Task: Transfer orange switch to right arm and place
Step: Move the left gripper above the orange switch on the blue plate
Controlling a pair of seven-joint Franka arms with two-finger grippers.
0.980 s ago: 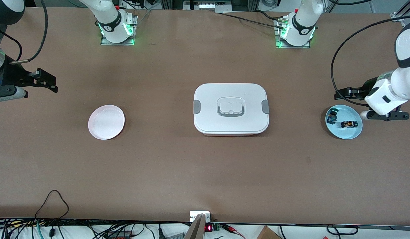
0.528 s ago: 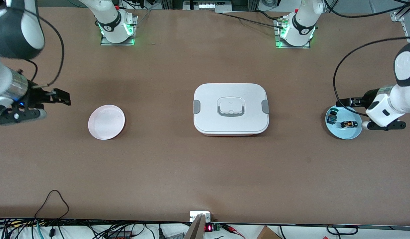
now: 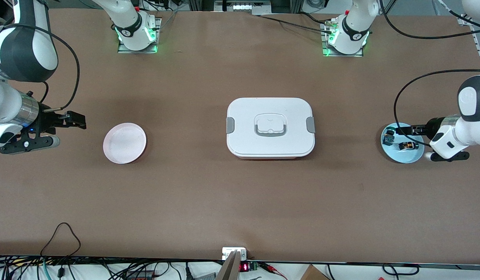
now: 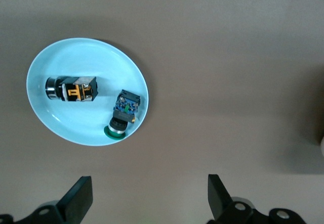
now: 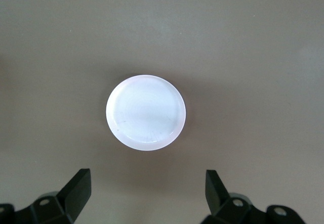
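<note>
The orange switch (image 3: 408, 146) (image 4: 73, 88) lies on its side in the light-blue plate (image 3: 403, 156) (image 4: 86, 49) at the left arm's end of the table. A green-capped switch (image 3: 388, 137) (image 4: 122, 115) lies beside it in the same plate. My left gripper (image 3: 404, 130) (image 4: 149, 188) hangs open and empty over the plate's rim, apart from both switches. My right gripper (image 3: 74, 119) (image 5: 147, 181) hangs open and empty over bare table beside the pink plate (image 3: 124, 143) (image 5: 146, 113), at the right arm's end.
A white lidded box (image 3: 270, 126) with grey side clips stands at the middle of the table, between the two plates. Cables run along the table edge nearest the front camera.
The left gripper has come in over the blue plate's rim. The right gripper has moved toward the pink plate. Both stay open, and the switches have not moved.
</note>
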